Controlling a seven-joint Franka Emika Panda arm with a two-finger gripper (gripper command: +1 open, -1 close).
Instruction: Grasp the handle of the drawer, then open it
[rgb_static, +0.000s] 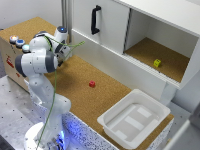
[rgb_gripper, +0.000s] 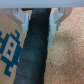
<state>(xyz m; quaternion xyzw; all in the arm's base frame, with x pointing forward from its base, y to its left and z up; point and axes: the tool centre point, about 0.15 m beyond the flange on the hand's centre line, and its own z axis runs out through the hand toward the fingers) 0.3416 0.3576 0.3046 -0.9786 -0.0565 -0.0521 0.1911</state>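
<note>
Nearest us, a white tray (rgb_static: 117, 105) and red cube (rgb_static: 92, 84) lie well apart from the black handle (rgb_static: 95, 20), upright on its white front; our gripper (rgb_gripper: 37, 17) fingers stand apart.

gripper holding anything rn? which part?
Cannot tell. In the wrist view the gripper straddles a dark bar; contact is not visible.

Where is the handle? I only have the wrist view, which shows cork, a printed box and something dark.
Observer: The black handle stands upright on the white cabinet front, well away from the arm.
Operator: Is anything lying between them?
Observer: A small red block lies on the cork table, apart from the arm.
Operator: Is the cabinet empty?
Observer: No, a yellow block sits in its open compartment.
</note>
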